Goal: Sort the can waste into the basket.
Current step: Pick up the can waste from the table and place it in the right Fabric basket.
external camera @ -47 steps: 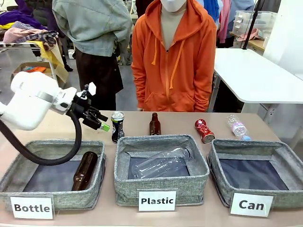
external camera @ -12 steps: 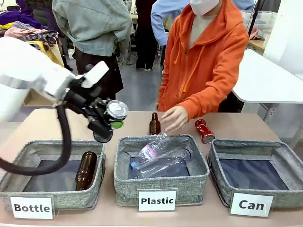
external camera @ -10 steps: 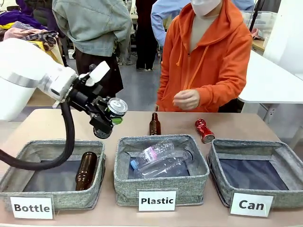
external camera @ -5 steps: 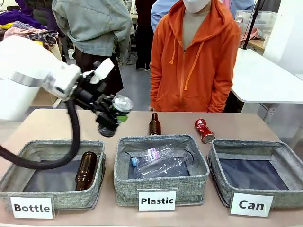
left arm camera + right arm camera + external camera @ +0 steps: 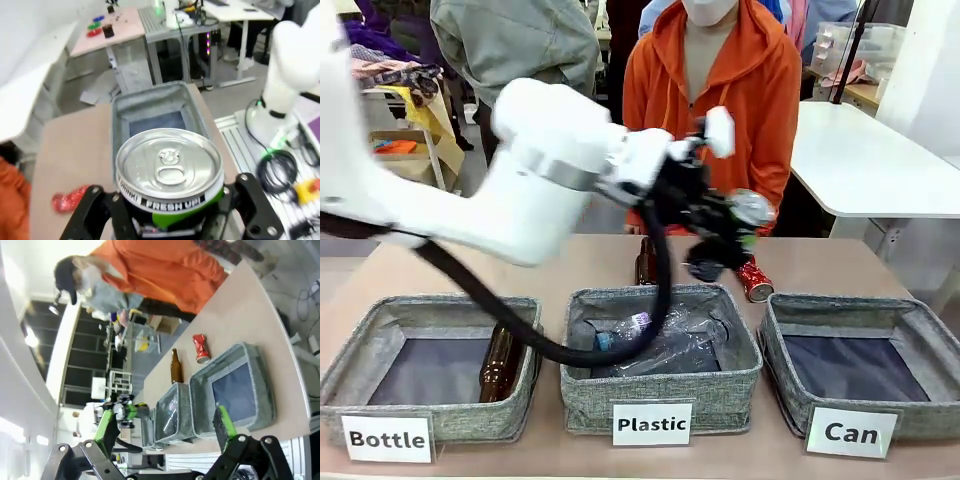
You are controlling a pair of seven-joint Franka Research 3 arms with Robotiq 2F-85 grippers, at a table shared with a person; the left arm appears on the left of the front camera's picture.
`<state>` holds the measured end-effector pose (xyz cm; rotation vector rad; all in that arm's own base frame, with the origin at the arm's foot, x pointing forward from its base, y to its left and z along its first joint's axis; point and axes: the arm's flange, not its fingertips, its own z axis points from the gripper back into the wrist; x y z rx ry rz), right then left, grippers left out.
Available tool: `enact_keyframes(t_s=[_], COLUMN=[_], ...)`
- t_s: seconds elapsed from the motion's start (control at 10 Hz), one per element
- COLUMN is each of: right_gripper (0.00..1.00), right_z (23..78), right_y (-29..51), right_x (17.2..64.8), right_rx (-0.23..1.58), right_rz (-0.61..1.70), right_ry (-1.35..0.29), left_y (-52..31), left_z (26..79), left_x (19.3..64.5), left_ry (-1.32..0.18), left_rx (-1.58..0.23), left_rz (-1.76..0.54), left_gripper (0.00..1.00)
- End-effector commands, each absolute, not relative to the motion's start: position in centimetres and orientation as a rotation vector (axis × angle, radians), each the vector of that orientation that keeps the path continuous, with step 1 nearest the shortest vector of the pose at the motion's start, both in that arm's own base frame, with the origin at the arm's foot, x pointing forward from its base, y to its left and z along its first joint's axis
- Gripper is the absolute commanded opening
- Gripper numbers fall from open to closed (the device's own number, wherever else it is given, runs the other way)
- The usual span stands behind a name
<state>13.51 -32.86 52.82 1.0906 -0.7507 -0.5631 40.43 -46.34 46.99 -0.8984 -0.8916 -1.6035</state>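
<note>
I have swung the left gripper, clamped on the black silver-topped can, toward the grey fabric "Can" basket; right gripper wide.

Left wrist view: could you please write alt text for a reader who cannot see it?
The left claw grips a black can with a silver top. Beyond it stands a grey basket on the table; a red dented can lies at picture left.

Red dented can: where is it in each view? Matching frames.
Front: red can lies on the table, right of middle, past the far left corner of the Can basket.
Left wrist: lower left, beside that basket.
Right wrist: near centre, just above the basket.
Shared landmark: the Can basket.
</note>
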Motion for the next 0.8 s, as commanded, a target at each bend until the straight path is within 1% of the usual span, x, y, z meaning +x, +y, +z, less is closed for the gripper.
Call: enact_keyframes(t_s=[0.0, 0.1, 0.3, 0.4, 0.7], right_gripper=[1.0, 1.0, 1.0, 1.0, 1.0], right_z=[52.1, 51.3, 50.0, 51.5, 51.5], right_y=[-35.8, -36.8, -37.9, -36.3, -36.3], right_x=[11.6, 10.3, 8.8, 10.3, 10.3], right_rx=[1.107, 1.095, 1.105, 1.104, 1.104], right_rz=[-0.58, -0.583, -0.626, -0.618, -0.618], right_ry=[-0.773, -0.777, -0.858, -0.791, -0.791], left_y=[-53.2, -56.4, -60.4, -61.7, -62.3], left_z=[44.5, 42.7, 39.6, 38.8, 38.8], left_x=[41.7, 41.6, 40.9, 40.2, 38.9], left_ry=[-0.979, -0.969, -0.937, -0.942, -0.934], left_rx=[-0.845, -0.82, -0.806, -0.795, -0.819], left_rz=[-1.598, -1.58, -1.593, -1.594, -1.61], left_gripper=[0.0, 0.0, 0.0, 0.0, 0.0])
